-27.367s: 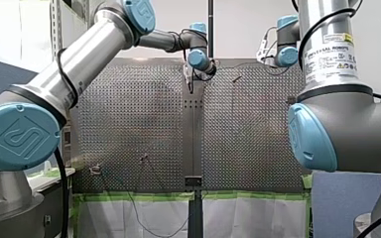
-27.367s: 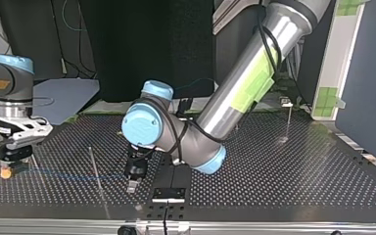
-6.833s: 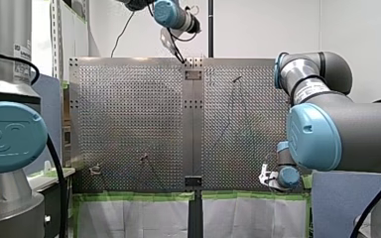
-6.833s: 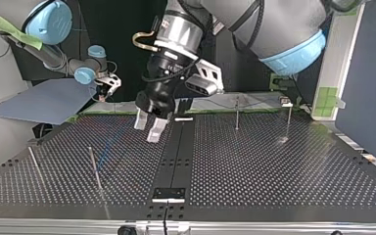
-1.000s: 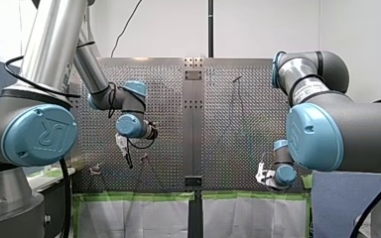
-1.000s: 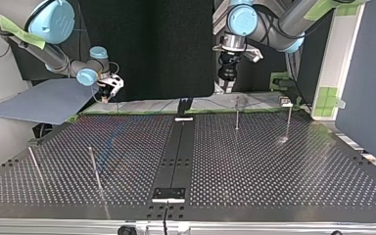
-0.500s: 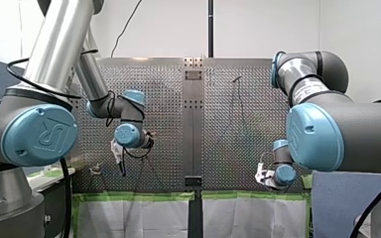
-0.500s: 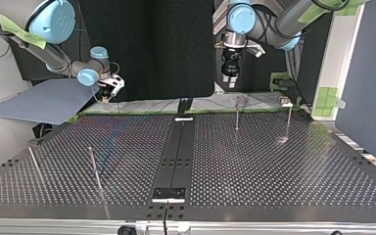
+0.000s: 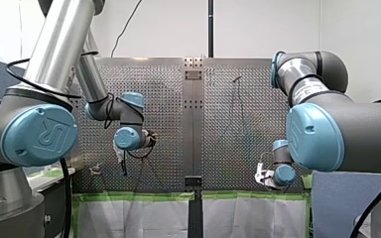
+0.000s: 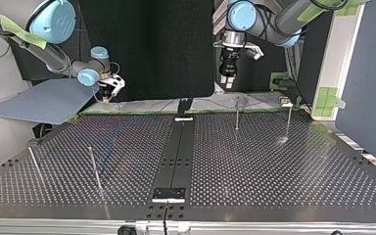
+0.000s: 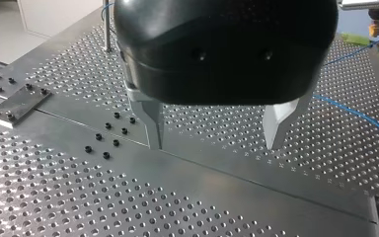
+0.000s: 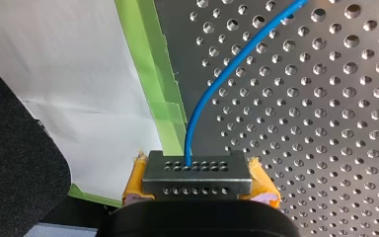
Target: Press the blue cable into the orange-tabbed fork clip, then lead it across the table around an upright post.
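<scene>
Blue cable (image 12: 187,148) is clamped in my right pincer (image 12: 196,177), which is clenched on it between yellow pads. The line comes out of the perforated metal block between those pads and curves away over the table (image 11: 79,197). That grasp sits right at the table's edge, beside a strip of green tape (image 12: 150,74).

My left pincer (image 11: 213,144) is released, its metal fingers spread wide and holding nothing, and it hangs above the table's central strip.

I cannot say whether the first step is done. The orange-tabbed fork clip cannot be made out with any certainty in these views (a speck of orange at the far end of the cable in the left wrist view may be the clip or only my right pincer's pads). My judgement is that the routing is under way but not finished. The cable lies stretched across the perforations, and a bit of blue shows next to an upright post (image 11: 107,27) at the far corner. I cannot tell if it wraps that post or merely passes it.

Only the right wrist view shows the grip itself. Only the left wrist view shows the cable's long run over the table and the spread fingers. The top view places both pincers near the table's far edge, well apart, yet hardly shows the cable.
</scene>
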Controlling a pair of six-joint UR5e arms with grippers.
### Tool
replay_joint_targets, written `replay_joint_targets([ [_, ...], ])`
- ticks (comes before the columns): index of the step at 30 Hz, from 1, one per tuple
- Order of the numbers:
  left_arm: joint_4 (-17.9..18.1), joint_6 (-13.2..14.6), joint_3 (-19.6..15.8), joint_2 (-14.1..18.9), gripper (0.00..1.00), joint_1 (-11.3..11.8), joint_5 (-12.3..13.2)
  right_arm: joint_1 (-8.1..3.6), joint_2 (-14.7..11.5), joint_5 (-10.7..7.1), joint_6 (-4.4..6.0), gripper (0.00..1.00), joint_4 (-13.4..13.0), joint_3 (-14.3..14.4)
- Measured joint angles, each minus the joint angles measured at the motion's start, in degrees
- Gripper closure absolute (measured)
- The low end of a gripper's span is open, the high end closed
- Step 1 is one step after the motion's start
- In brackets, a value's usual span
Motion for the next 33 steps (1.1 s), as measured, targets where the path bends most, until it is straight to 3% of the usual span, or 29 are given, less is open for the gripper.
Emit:
replay_joint_targets([
  [18, 0.22, 4.32, -1.20, 0.02, 0.00, 0.18, -1.10, 0.10, -0.08, -0.84, 0.14, 1.00, 0.16, -0.04],
  [33, -0.04, 4.72, -1.20, 0.04, 0.00, 0.07, -1.18, 0.28, -0.10, -0.88, 0.18, 1.00, 0.27, -0.04],
])
